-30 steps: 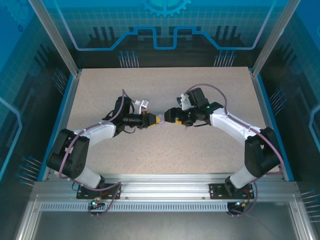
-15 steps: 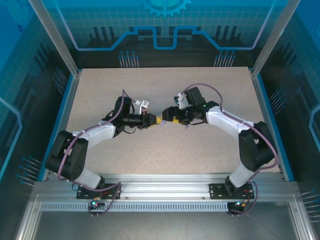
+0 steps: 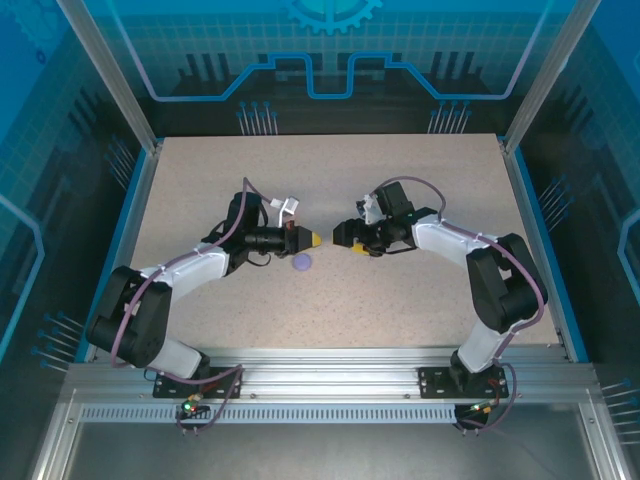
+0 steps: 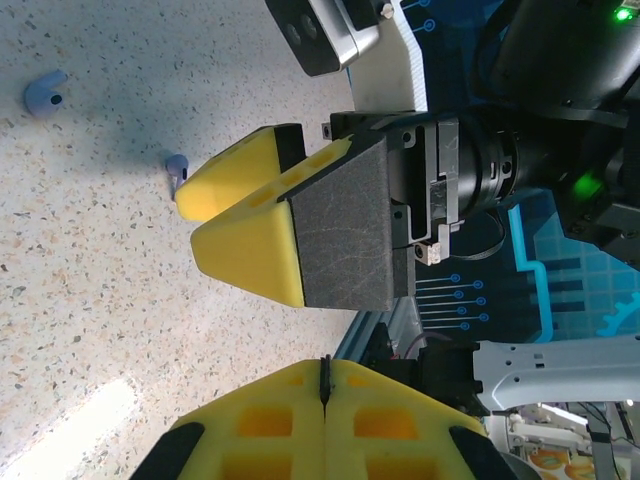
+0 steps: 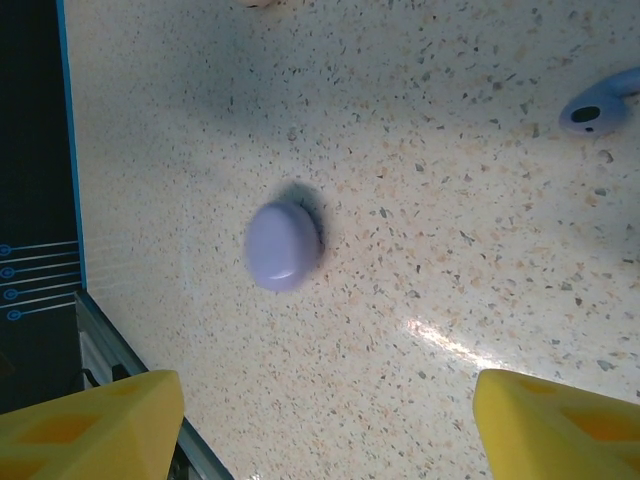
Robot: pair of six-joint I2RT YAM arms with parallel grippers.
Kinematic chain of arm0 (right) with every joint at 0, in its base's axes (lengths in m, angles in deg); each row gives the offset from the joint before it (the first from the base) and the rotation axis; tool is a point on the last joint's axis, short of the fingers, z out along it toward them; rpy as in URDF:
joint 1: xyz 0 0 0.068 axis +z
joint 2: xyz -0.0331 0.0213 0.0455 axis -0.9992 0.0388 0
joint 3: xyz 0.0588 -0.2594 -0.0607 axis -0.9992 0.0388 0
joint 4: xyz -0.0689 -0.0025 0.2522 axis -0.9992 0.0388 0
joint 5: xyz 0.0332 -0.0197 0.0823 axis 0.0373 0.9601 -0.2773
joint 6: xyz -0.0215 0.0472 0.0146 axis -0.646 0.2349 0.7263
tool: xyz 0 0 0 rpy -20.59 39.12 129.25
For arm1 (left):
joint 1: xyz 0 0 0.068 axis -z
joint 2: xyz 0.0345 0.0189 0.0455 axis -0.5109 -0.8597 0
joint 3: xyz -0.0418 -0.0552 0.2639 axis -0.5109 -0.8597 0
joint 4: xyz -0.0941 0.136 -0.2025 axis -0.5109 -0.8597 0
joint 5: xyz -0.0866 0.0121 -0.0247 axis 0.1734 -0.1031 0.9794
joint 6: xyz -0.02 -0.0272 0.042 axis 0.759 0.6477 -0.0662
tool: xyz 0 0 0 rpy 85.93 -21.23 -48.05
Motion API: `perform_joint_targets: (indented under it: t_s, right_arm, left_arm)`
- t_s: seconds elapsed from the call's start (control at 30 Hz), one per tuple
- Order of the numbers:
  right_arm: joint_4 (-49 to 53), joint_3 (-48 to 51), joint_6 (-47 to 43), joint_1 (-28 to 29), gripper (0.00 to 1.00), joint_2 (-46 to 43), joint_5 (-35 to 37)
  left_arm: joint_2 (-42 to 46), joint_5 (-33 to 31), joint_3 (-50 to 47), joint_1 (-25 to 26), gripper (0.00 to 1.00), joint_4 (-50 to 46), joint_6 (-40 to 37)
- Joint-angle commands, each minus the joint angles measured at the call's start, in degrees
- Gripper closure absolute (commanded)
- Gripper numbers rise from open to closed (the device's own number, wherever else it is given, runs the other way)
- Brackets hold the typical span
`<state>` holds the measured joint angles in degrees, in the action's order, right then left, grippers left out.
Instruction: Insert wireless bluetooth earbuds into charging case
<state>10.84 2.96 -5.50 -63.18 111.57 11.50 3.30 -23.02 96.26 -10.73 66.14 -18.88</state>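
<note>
Your left gripper (image 3: 315, 239) is pressing its fingers together, your right gripper (image 3: 353, 246) is gaping wide, and the lavender case (image 3: 302, 263) is lying just near of both.

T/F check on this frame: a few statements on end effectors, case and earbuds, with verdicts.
1. The left end effector is shut with nothing between its fingers. True.
2. The right end effector grips the lavender case. False: its jaws stand wide apart and the case sits on the table, clear of both fingers.
3. The left wrist view shows two lavender earbuds lying on the table. True.
4. The earbud in the right wrist view rests on top of the case. False: it lies on bare table, well apart from the case.
</note>
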Motion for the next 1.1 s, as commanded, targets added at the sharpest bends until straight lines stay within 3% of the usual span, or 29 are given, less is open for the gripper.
perform_joint_targets:
  t_s: [0.0,0.03,0.1,0.17,0.3,0.33,0.5,0.6,0.77,1.07]
  right_arm:
    - [-0.8,0.3,0.1,-0.5,0.23,0.4,-0.6]
    - [-0.7,0.3,0.2,-0.5,0.23,0.4,-0.5]
    - [-0.2,0.3,0.3,-0.5,0.23,0.1,-0.3]
    - [0.8,-0.1,0.2,-0.5,0.23,-0.2,0.4]
    - [4.4,-1.6,-0.9,0.3,0.22,-0.4,2.7]
    - [5.2,-2.0,-1.2,0.8,0.21,-0.1,3.1]
    - [8.1,-5.1,-1.6,4.2,0.21,2.2,6.0]
    - [10.7,-8.1,-1.7,6.7,0.21,4.1,9.5]
    - [13.8,-12.9,-1.5,9.9,0.21,7.5,14.7]
    - [14.8,-16.4,-1.0,10.7,0.23,11.3,15.7]
  left_arm:
    - [0.7,-1.6,0.0,0.4,1.00,-0.2,-0.8]
    - [0.9,-2.9,-0.4,0.4,0.96,-0.3,-0.7]
    - [1.6,-5.7,-1.1,0.2,0.65,-1.4,-0.7]
    - [2.7,-8.7,-1.9,0.2,0.43,-2.5,-1.0]
    - [5.4,-15.8,-3.7,-1.2,0.05,-4.5,-0.2]
    - [5.9,-17.3,-4.3,-1.8,0.01,-4.4,0.3]
    - [6.5,-21.7,-5.9,-5.3,0.01,-3.2,4.5]
    - [6.4,-28.9,-7.1,-6.5,0.01,-4.1,10.2]
    - [3.0,-26.6,-4.9,-8.8,0.01,-6.3,12.0]
    - [-2.2,-21.4,0.7,-9.2,0.01,-12.2,10.4]
